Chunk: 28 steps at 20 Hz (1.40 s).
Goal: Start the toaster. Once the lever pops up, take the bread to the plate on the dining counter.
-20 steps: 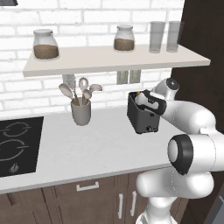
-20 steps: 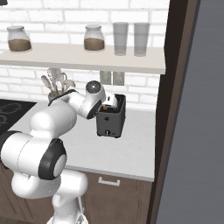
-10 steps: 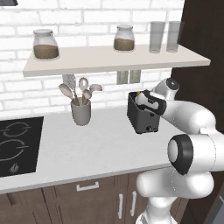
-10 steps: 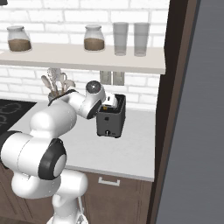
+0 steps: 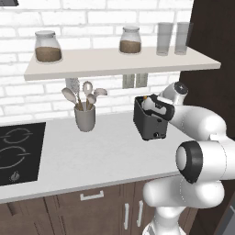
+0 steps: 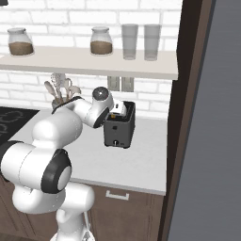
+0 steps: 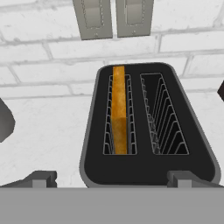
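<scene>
The dark toaster [image 5: 150, 125] [image 6: 120, 130] stands on the white worktop by the brick wall. From above, its top [image 7: 148, 131] has two slots. The bread [image 7: 119, 114], a golden-brown slice, stands on edge in the left slot, and the right slot is empty. My gripper [image 5: 156, 106] [image 6: 117, 109] [image 7: 113, 179] hovers right over the toaster's near end, open, with nothing between its fingertips [image 7: 41, 177]. The plate and the dining counter are out of view.
A grey utensil cup [image 5: 85, 117] stands left of the toaster, and a black hob [image 5: 18, 151] lies further left. A shelf [image 5: 119, 62] with jars and glasses hangs overhead. Wall sockets [image 7: 113, 17] sit behind the toaster. A tall dark cabinet [image 6: 188, 117] borders the right.
</scene>
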Motion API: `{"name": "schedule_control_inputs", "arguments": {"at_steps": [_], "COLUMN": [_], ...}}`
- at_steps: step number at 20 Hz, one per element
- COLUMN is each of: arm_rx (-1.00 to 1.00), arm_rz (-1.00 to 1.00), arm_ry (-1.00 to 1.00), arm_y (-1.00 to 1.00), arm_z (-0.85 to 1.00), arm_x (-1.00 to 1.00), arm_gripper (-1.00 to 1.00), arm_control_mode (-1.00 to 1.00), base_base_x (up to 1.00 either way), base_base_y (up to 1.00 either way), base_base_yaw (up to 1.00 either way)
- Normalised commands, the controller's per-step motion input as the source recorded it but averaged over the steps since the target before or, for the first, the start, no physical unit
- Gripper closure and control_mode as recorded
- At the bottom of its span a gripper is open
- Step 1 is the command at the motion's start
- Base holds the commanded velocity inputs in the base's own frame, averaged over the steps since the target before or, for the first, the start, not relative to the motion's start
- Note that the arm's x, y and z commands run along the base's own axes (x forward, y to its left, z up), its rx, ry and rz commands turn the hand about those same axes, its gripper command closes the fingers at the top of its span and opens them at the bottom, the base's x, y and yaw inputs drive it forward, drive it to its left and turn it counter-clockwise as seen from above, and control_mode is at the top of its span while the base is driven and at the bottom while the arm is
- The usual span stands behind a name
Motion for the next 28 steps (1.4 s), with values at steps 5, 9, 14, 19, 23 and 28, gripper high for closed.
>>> {"name": "schedule_control_inputs", "arguments": {"at_steps": [5, 9, 14, 19, 23, 28], "arm_rx": [0.0, 0.0, 0.0, 0.0, 0.0, 0.0], "arm_rz": [0.0, 0.0, 0.0, 0.0, 0.0, 0.0], "arm_ry": [0.0, 0.0, 0.0, 0.0, 0.0, 0.0], "arm_y": [0.0, 0.0, 0.0, 0.0, 0.0, 0.0], "arm_z": [0.0, 0.0, 0.0, 0.0, 0.0, 0.0], "arm_x": [0.0, 0.0, 0.0, 0.0, 0.0, 0.0], "arm_gripper": [-1.0, -1.0, -1.0, -1.0, -1.0, -1.0], "arm_control_mode": [-1.0, -1.0, -1.0, -1.0, -1.0, -1.0], "base_base_x": [0.0, 0.0, 0.0, 0.0, 0.0, 0.0], "base_base_y": [0.0, 0.0, 0.0, 0.0, 0.0, 0.0], "base_base_yaw": [0.0, 0.0, 0.0, 0.0, 0.0, 0.0]}}
